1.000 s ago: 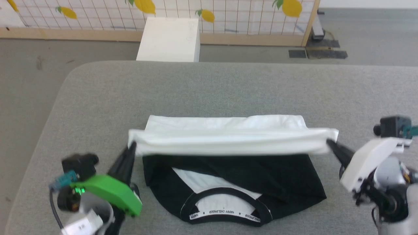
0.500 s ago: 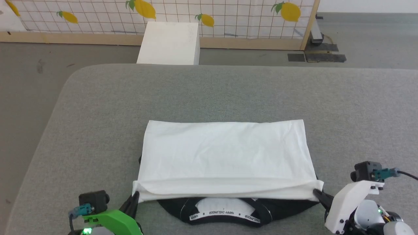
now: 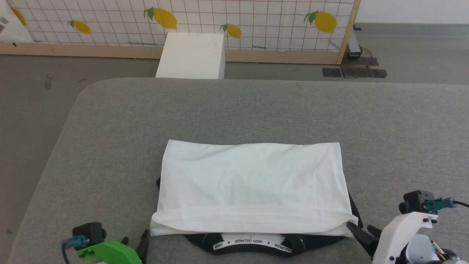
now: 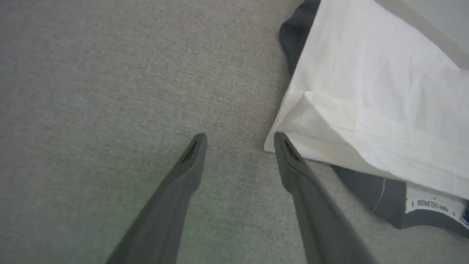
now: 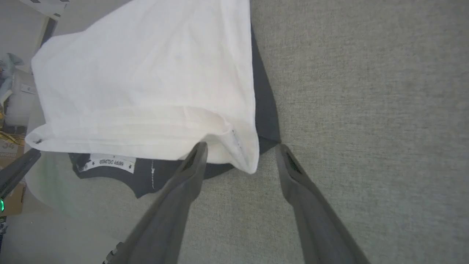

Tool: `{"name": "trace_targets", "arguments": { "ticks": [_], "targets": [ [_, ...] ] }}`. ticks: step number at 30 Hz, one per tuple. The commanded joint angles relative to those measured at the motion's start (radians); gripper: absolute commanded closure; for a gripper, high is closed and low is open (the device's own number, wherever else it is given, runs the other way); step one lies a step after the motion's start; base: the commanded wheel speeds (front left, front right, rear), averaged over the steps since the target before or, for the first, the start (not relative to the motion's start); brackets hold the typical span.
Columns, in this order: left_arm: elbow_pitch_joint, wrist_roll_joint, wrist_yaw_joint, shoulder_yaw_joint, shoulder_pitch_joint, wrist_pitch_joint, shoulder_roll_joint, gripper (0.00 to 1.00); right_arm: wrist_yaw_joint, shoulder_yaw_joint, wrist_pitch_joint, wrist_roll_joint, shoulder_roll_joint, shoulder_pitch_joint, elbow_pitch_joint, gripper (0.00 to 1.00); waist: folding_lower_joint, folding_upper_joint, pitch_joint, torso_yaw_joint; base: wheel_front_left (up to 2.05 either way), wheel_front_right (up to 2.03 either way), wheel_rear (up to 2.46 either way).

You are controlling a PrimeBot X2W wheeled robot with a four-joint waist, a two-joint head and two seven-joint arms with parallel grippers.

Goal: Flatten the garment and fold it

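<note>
The left gripper (image 4: 238, 141) holds its two dark fingers spread with nothing between them, one fingertip just beside the near left corner of the soft white T-shirt with black sleeves and collar trim (image 3: 253, 187). The right gripper (image 5: 240, 150) is spread too, and the shirt's other hem corner lies loose between its fingers. The shirt rests folded on the grey fabric worktop (image 3: 256, 110), its white half over the black, with the lettered collar showing at the near edge.
</note>
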Motion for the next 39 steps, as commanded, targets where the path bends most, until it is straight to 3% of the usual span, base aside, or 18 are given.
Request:
{"name": "trace_targets", "arguments": {
  "ticks": [1,6,10,15,19,32,39],
  "targets": [
    [-0.009,-0.017,0.015,0.018,0.027,0.012,0.018,0.0,-0.001,-0.014,0.017,0.02,-0.008,0.018,-0.027,0.0,0.0001,0.0,-0.006,-0.002,0.0,0.0,0.0],
    [-0.113,-0.05,0.077,0.116,0.072,-0.011,0.058,0.0,-0.001,-0.11,0.085,0.074,-0.018,0.025,-0.156,0.0,0.0001,0.0,-0.009,-0.005,0.0,0.0,0.0],
    [-0.219,-0.008,0.099,0.169,0.062,-0.105,0.092,0.0,-0.001,-0.145,0.129,0.065,-0.043,-0.033,-0.186,0.0,0.0001,0.0,0.002,-0.008,0.0,0.0,0.0],
    [-0.3,0.103,0.077,0.172,0.0,-0.308,0.098,0.0,-0.001,-0.079,0.199,0.039,-0.092,-0.138,-0.13,0.0,0.0001,0.0,0.041,-0.006,0.0,0.0,0.0],
    [-0.328,0.205,0.057,0.154,-0.04,-0.382,0.085,0.0,-0.001,-0.013,0.246,0.01,-0.132,-0.226,-0.048,0.0,0.0001,0.0,0.086,0.001,0.0,0.0,0.0],
    [-0.406,0.403,-0.051,0.239,-0.064,-0.392,-0.06,0.0,-0.001,0.128,0.214,0.016,-0.141,-0.366,0.202,0.0,0.0001,0.0,0.205,0.055,0.0,0.0,0.0],
    [-0.404,0.448,-0.102,0.295,-0.064,-0.393,-0.118,0.0,-0.001,0.223,0.144,0.048,-0.092,-0.425,0.292,0.0,0.0001,0.0,0.22,0.053,0.0,0.0,0.0]
  ]
}}
